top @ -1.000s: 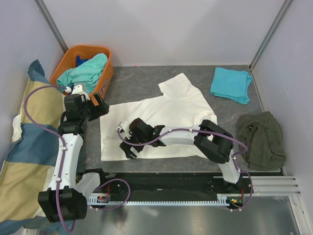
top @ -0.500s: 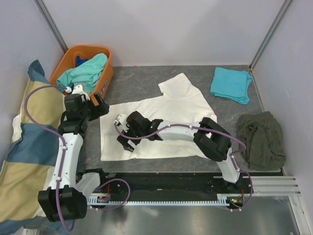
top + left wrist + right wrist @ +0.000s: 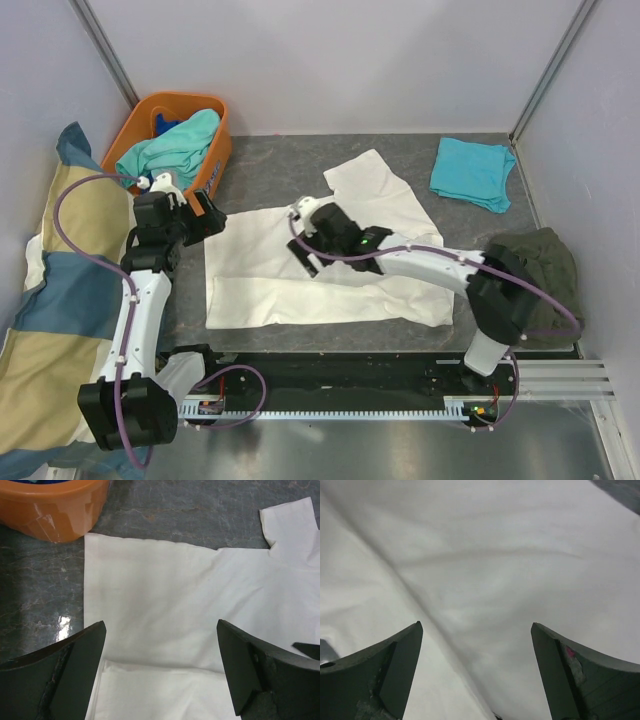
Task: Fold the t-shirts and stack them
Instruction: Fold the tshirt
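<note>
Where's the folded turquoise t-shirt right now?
In the top view, the turquoise t-shirt lies at the far right of the table, beyond the dark green garment and right of the spread white t-shirt.

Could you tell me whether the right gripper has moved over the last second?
Yes. The right gripper has moved across the cream-white cotton t-shirt, toward the folded turquoise t-shirt lying at the far right.

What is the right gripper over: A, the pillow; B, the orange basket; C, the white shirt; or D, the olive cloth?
C: the right gripper hangs open above the white shirt, and its wrist view shows only white cloth.
</note>
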{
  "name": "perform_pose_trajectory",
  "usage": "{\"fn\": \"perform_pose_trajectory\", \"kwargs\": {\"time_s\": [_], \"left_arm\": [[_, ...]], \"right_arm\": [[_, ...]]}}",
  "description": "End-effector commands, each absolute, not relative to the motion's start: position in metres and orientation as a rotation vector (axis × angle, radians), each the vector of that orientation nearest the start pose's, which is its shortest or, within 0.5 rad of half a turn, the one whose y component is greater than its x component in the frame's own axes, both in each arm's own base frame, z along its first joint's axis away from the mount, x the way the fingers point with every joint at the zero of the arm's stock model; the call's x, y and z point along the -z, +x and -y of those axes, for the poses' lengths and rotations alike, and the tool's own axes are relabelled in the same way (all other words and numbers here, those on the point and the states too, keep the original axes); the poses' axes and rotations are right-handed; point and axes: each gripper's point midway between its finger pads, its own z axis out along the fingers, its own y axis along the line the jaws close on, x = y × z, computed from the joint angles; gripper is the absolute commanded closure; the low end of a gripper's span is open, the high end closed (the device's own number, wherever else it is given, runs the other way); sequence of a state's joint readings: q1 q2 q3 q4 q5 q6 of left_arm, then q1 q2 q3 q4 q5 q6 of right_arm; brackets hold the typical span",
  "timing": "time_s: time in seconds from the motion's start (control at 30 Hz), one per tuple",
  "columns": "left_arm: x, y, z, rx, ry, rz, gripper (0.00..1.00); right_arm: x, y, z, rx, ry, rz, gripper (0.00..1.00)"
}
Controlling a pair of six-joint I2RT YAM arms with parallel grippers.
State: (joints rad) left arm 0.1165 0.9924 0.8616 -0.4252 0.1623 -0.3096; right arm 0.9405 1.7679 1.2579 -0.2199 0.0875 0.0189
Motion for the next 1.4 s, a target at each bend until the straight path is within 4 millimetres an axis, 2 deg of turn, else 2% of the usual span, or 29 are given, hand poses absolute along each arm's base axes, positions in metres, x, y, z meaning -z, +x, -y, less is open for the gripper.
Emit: {"fn": "perform_pose_trajectory", "kwargs": {"time_s": [0.0,0.07,0.17,0.4,0.5,0.6,0.63,0.7,1.0,1.23,1.37], "left_arm": [[-0.199,0.326,0.016,0.375,-0.324,-2.074,0.0],[-0.197,0.327,0.019,0.394,-0.315,-2.081,0.0],[-0.196,0.328,0.021,0.401,-0.309,-2.078,0.0],[-0.192,0.325,0.023,0.413,-0.294,-2.089,0.0],[-0.192,0.325,0.025,0.427,-0.289,-2.086,0.0],[-0.191,0.326,0.027,0.44,-0.288,-2.087,0.0],[-0.191,0.326,0.028,0.447,-0.282,-2.089,0.0],[-0.19,0.326,0.029,0.455,-0.285,-2.09,0.0],[-0.187,0.325,0.031,0.466,-0.279,-2.095,0.0],[-0.189,0.325,0.032,0.469,-0.273,-2.09,0.0],[-0.19,0.325,0.032,0.472,-0.27,-2.088,0.0]], "right_arm": [[-0.126,0.316,-0.279,-0.169,-0.67,-2.164,0.02],[-0.13,0.316,-0.247,-0.102,-0.583,-2.188,0.02],[-0.134,0.312,-0.216,-0.052,-0.455,-2.226,0.02],[-0.115,0.273,-0.187,-0.064,-0.323,-2.336,0.07],[-0.104,0.259,-0.165,-0.039,-0.158,-2.349,0.16],[-0.092,0.245,-0.15,-0.042,-0.005,-2.359,0.3],[-0.089,0.242,-0.148,-0.052,0.033,-2.364,0.38],[-0.08,0.233,-0.144,-0.084,0.11,-2.376,0.44],[-0.067,0.218,-0.128,-0.08,0.205,-2.383,0.47],[-0.059,0.213,-0.127,-0.09,0.229,-2.398,0.61],[-0.051,0.209,-0.127,-0.091,0.228,-2.417,0.61]]}}
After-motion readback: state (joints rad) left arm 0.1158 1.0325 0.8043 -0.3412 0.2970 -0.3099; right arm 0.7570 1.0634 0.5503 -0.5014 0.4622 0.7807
